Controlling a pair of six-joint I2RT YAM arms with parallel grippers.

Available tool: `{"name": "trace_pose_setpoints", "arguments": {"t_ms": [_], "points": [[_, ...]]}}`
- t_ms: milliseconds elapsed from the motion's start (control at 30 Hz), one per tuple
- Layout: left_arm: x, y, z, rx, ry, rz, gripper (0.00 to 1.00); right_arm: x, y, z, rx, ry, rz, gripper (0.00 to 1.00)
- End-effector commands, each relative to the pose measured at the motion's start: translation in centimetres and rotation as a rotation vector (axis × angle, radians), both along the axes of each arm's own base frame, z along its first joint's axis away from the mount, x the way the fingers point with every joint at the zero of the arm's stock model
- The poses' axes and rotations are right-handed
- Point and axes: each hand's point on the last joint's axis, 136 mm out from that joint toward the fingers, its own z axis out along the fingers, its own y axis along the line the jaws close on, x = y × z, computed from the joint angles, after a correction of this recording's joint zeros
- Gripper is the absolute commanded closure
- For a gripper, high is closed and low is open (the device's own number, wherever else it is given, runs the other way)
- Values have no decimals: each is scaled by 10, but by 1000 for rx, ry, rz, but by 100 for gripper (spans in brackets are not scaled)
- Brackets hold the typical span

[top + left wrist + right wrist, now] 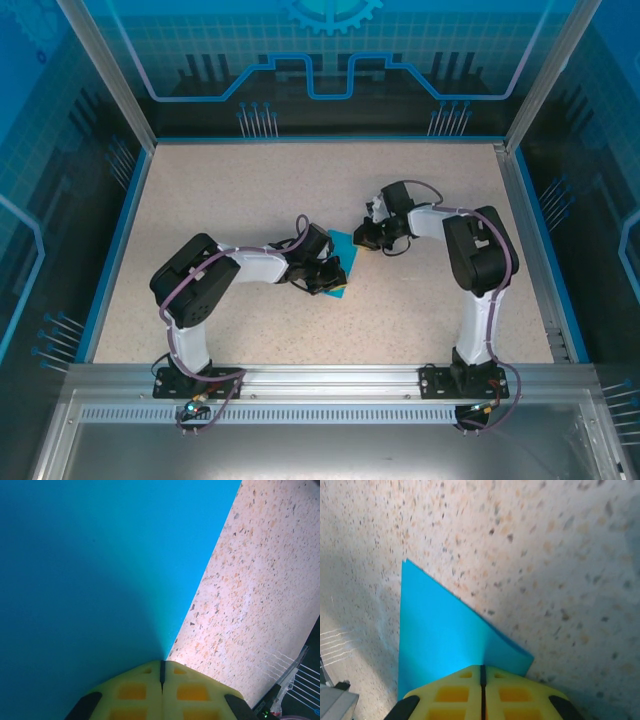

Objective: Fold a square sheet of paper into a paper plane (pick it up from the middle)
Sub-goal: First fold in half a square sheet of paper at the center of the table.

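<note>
Paper: a blue paper (343,248) sits near the middle of the table (250,190), right between the two claws. From above, just a small blue piece shows between the black claw heads.
Paper up close, left side: in the left wrist view the blue paper (90,580) covers most of the picture. It has one straight edge, with the speckled table (260,580) beside it.
Paper up close, right side: in the right wrist view the blue paper (440,640) looks like a pointy corner shape. Its tip points away from the claw, and the table (530,555) is all around it. I cannot tell how it is folded.
Left claw: the left claw (335,283) is at the near corner of the paper. Its yellow fingers (132,690) are pressed tight together, and the paper's edge runs straight into the crack between them, so it is pinching the paper.
Right claw: the right claw (366,238) is at the far right side of the paper. Its yellow fingers (517,692) are pressed together too, with the paper tucked in at the tips, so it also pinches the paper.
Arms: the left arm (200,280) and the right arm (480,260) both bend in toward the middle.
Around: blue walls (330,60) stand behind the table, and a metal rail (330,385) runs along the near edge.
</note>
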Motion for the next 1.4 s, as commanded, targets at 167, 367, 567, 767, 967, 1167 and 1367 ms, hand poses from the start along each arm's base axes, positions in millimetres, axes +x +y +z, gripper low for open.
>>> {"name": "trace_pose_setpoints", "arguments": {"t_ms": [167, 367, 567, 767, 967, 1167, 1367], "points": [[-29, 20, -29, 121, 127, -23, 100, 46, -33, 15, -127, -120, -98, 92], [-27, 18, -29, 120, 123, -23, 100, 32, -21, 66, -75, -228, -65, 91], [-24, 17, -27, 115, 112, -20, 100, -20, 21, 59, 30, -161, 67, 90], [-23, 16, -23, 107, 102, -23, 100, -38, 30, 24, 26, -59, 92, 91], [-18, 11, -15, 82, 66, -33, 100, -43, 24, 4, -20, -13, 88, 91], [5, -12, 31, -35, -108, -123, 100, -50, 13, -18, -89, 40, 80, 92], [27, -21, 48, -81, -212, -139, 99, -57, 8, -32, -94, 88, 66, 92]]}}
